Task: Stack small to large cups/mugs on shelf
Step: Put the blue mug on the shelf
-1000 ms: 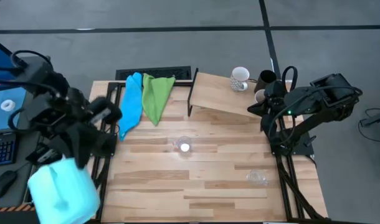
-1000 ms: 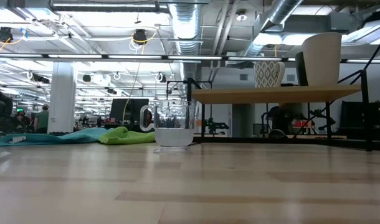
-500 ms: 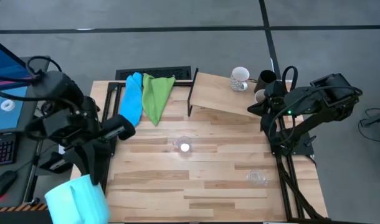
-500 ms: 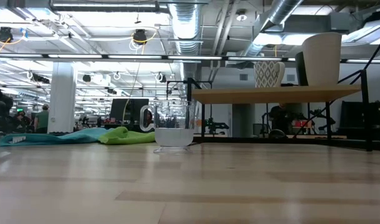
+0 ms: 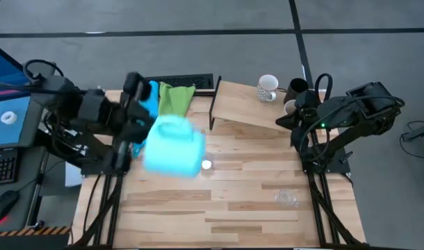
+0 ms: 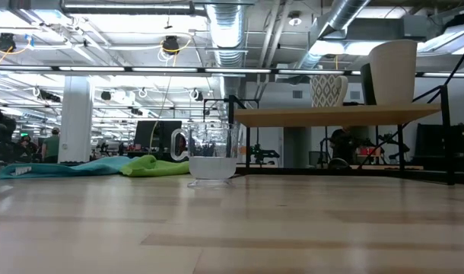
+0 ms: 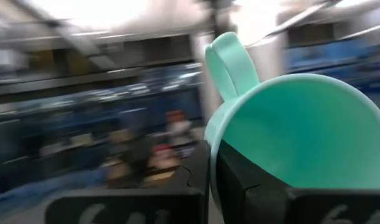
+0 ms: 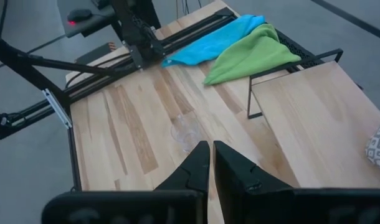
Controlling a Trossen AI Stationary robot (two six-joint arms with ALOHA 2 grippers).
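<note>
My left gripper is shut on the cyan handled mug, high above the table's left middle. A clear cup stands on the table's middle, partly hidden under the mug in the high view. A second clear cup stands near the right. On the shelf stand the white patterned mug, the beige tumbler and, behind it, the black cup. My right gripper hangs slightly open over the shelf's right end and holds nothing. My left gripper holds the cyan mug by its rim wall, a little round from the handle. One finger is inside the mug and the other outside. The mug is lifted clear of the table, its mouth facing back at the wrist.
A blue cloth and a green cloth lie at the table's far left, beside the shelf's black legs. Bare planks stretch across the near half. Black frame rails run along both side edges.
My left gripper has swung from beyond the table's near left corner toward the right and the far edge, turning at the wrist. The cyan mug has gone with it, held clear, and now hangs over the table's left middle. The right arm has kept still.
</note>
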